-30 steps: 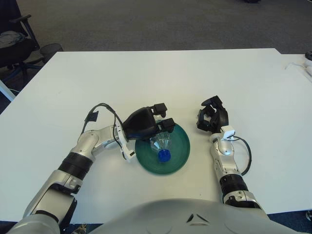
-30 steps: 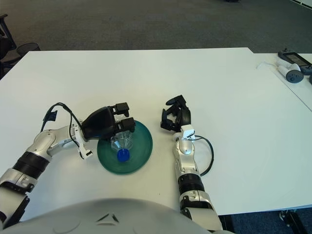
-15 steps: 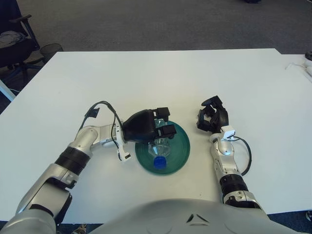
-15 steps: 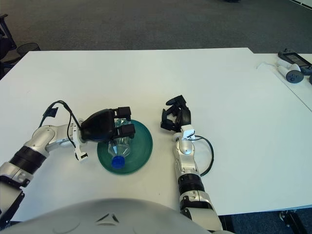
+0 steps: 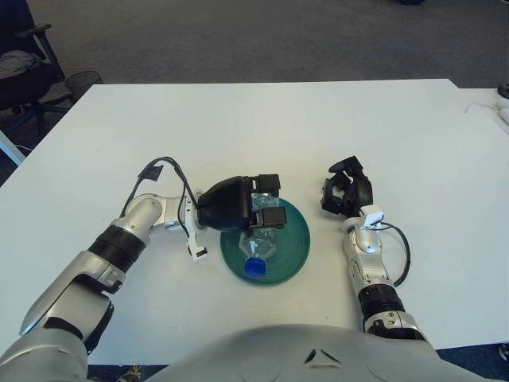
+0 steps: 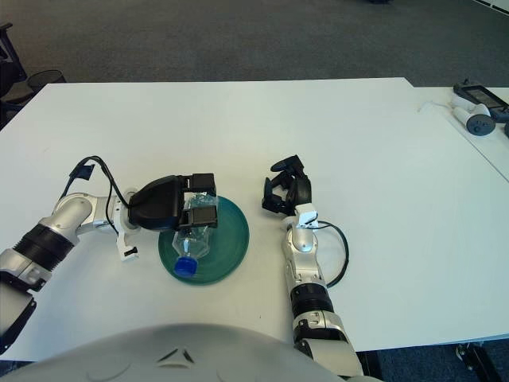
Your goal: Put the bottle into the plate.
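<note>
Since a second ago, your left hand [image 5: 238,208] has turned a little and the bottle has tipped further over, its blue cap now sitting lower and nearer the plate's near-left edge than before.

Starting at the far left, an office chair [image 5: 20,68] stands on the grey carpet beyond the corner of the white table [image 5: 262,127]. Your left arm reaches in across the table with a black cable looped above the wrist. That hand sits over the left part of the green plate [image 5: 293,239], its black fingers [image 5: 270,200] closed around the lower body of the clear plastic bottle [image 5: 258,243]. The bottle lies tilted inside the plate, body under the fingers and blue cap [image 5: 253,267] pointing toward you, low over the plate's floor; you cannot tell from these views whether the cap actually touches the plate.

To the right of the plate, well apart from it, your right hand [image 6: 288,193] shows above the table with its fingers curled inward and nothing between them; a thin black cable loops beside its forearm.

At the far right, on the adjoining table, two small devices [image 6: 475,110] lie near the edge.
</note>
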Motion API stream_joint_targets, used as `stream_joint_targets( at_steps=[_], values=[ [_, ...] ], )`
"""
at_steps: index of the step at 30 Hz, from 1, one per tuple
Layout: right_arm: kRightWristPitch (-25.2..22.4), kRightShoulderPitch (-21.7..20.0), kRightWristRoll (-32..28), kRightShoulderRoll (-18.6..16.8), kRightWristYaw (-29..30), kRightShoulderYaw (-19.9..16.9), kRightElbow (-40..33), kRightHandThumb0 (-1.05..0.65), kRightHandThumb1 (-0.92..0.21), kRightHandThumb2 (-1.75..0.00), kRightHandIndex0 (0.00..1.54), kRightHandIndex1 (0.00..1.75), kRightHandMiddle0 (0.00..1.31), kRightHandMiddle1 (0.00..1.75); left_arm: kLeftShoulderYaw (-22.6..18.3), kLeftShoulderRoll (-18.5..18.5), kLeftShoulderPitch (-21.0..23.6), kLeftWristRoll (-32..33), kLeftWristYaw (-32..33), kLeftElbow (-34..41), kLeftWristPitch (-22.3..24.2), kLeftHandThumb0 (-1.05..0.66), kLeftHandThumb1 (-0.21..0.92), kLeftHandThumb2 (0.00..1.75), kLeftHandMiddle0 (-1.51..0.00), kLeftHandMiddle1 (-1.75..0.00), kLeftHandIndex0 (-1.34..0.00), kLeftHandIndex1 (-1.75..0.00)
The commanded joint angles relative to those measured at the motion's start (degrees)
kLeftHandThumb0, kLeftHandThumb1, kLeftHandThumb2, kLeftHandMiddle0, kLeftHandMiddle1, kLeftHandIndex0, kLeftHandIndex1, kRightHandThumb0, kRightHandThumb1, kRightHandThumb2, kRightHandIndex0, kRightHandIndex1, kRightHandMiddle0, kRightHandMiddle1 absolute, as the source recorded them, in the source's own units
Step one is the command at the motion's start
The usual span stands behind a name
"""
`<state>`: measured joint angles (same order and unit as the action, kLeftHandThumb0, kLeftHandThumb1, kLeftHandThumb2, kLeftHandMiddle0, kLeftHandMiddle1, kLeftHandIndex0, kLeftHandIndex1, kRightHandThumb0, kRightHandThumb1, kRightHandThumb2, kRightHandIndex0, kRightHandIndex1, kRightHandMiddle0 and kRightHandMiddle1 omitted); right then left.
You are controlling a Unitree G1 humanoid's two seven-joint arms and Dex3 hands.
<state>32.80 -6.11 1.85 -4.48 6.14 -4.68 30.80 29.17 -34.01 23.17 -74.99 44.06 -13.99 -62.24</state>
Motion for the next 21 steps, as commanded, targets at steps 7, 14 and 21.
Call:
stream_joint_targets(
  at_steps=[7,14,21],
  values=[
    [-1.89,9.98,-0.35,-2.68,2.46,-0.74,14.62,-0.01,-0.37,-1.24,0.60,1.75,0.39,1.64,0.31,-0.37,0.68,1.87,4.17,0.39,1.62,-0.01,0.31,1.32,-0.59,-1.74,-0.46,-1.70],
    [-1.24,9.64,0.04,-3.17,3.97,-0.62,14.50,-0.01,-0.35,-1.25,0.61,1.75,0.39,1.64,6.81,-1.35,-0.31,-10.51,9.87,-2.96,12.80,-0.72,0.87,0.85,-0.12,-0.42,-0.04,-0.62],
    [0.71,9.20,-0.20,-2.89,4.57,-1.64,18.70,-0.01,-0.36,-1.24,0.61,1.75,0.39,1.64,6.28,-2.42,0.91,-8.26,4.63,-0.96,14.63,-0.98,0.92,0.97,-0.03,-0.06,0.00,-0.09]
  ],
)
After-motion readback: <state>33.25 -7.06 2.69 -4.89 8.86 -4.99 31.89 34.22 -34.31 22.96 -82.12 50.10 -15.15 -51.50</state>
